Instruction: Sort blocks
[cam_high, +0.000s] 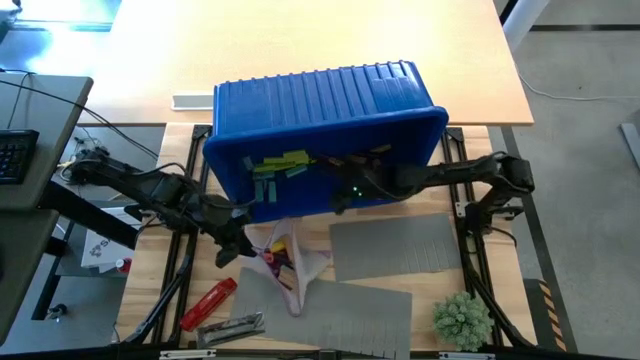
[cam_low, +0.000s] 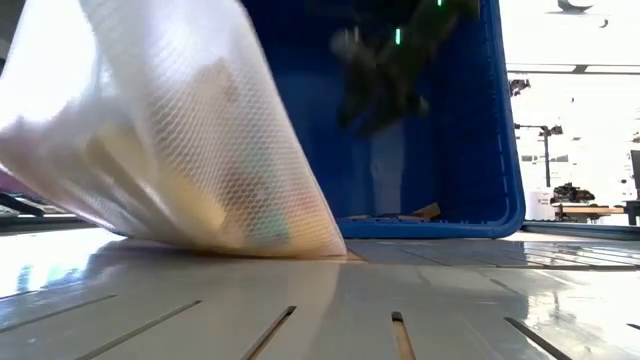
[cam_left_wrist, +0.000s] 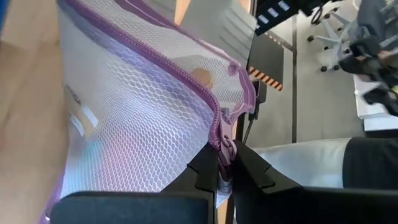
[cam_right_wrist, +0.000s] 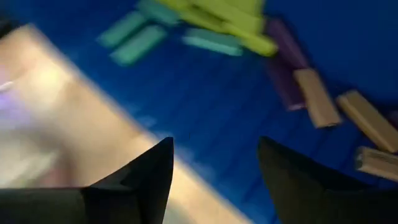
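Item: wooden counter (cam_high: 470, 60) carrying grey mats (cam_high: 395, 245); we log right claw (cam_right_wrist: 214, 180) open above blocks (cam_right_wrist: 317, 96) in tipped blue bin (cam_high: 330, 110), left claw (cam_left_wrist: 225, 171) clamped on mesh pouch (cam_left_wrist: 137, 124).

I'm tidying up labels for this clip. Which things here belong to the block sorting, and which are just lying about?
Part of the job: blocks, blue bin, mesh zip bag, left gripper shut on the bag, right gripper open in the bin.

Lying about: red tool, grey mats, green plant.
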